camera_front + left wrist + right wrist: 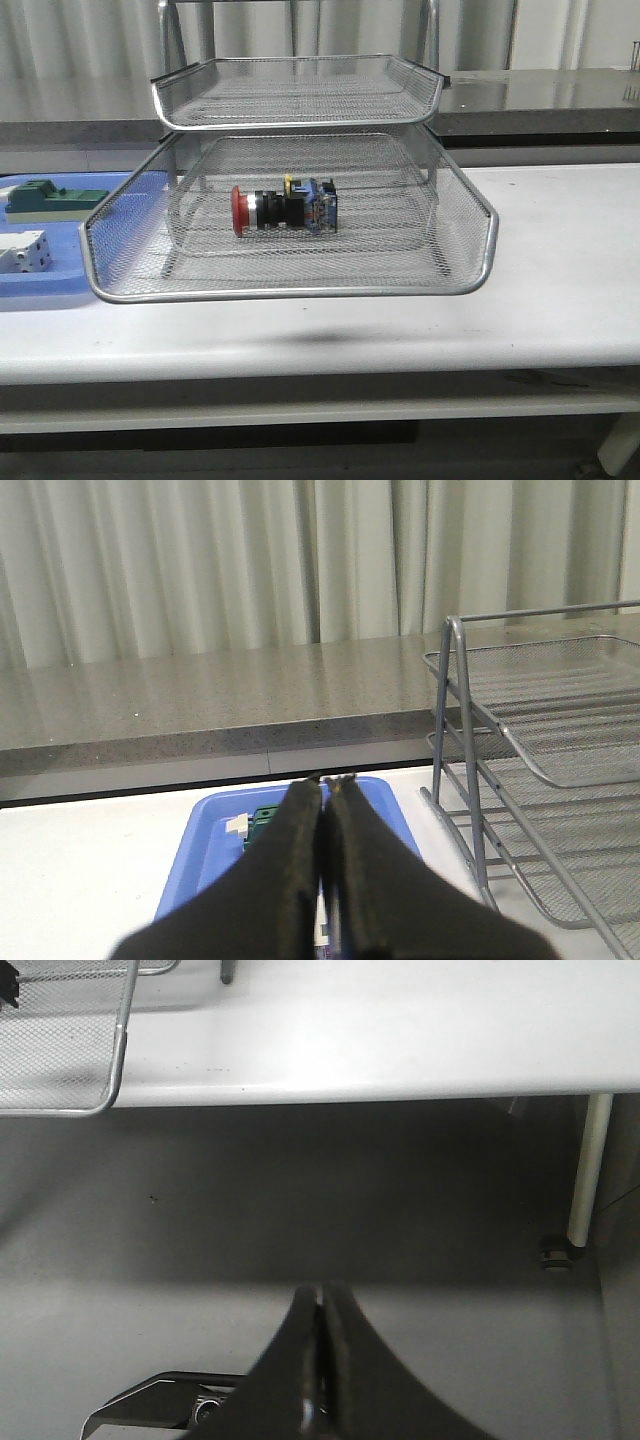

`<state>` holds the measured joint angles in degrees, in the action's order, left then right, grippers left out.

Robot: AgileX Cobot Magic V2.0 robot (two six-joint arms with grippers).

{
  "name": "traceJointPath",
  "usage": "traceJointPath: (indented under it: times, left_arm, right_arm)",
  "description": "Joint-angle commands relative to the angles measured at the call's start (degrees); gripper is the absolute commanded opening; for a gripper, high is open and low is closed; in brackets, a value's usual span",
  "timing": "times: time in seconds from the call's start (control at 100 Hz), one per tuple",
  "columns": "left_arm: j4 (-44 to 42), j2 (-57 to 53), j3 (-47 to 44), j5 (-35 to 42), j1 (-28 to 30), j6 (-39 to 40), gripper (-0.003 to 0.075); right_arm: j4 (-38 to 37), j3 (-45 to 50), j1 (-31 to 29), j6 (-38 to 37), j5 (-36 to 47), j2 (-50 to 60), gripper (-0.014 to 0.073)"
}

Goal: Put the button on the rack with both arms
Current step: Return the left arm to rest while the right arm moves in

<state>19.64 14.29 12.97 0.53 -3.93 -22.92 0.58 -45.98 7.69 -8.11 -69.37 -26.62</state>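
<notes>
Our left gripper [325, 780] has its fingers pressed together with nothing between them. It points level toward the blue tray [215, 825], which holds a green block [264, 823], and the rack [500, 780] stands just beside that tray. Our right gripper [322, 1290] is likewise closed and empty. It points down past the table [400, 1030] edge toward the grey floor [300, 1200], well apart from the rack's corner [60, 1050].

In the front view we see neither arm. The button [284, 209] lies on its side in the rack's [470, 215] pulled-out lower tray, near the middle of the mesh, its red head toward our left and its blue-yellow block toward our right. An upper tray [300, 95] sits above it. On the left, partly behind the rack, the blue tray [40, 280] carries the green block [45, 195] and a white block [22, 250].
</notes>
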Motion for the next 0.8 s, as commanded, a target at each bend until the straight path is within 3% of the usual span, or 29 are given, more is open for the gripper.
traceJointPath:
  times: [0.0, 0.44, 0.79]
  left_arm:
    - [0.5, 0.4, 1.5, 4.5, 0.1, 0.6, -0.0020]
    - [0.5, 0.4, 1.5, 4.5, 0.1, 0.6, -0.0020]
    - [0.5, 0.4, 1.5, 4.5, 0.1, 0.6, -0.0020]
  right_arm:
    - [-0.6, -2.0, -0.1, 0.2, 2.8, -0.6, -0.0067]
    - [-0.1, -2.0, -0.1, 0.2, 3.4, -0.6, -0.0067]
    - [7.8, -2.0, -0.1, 0.6, 10.5, -6.1, -0.0067]
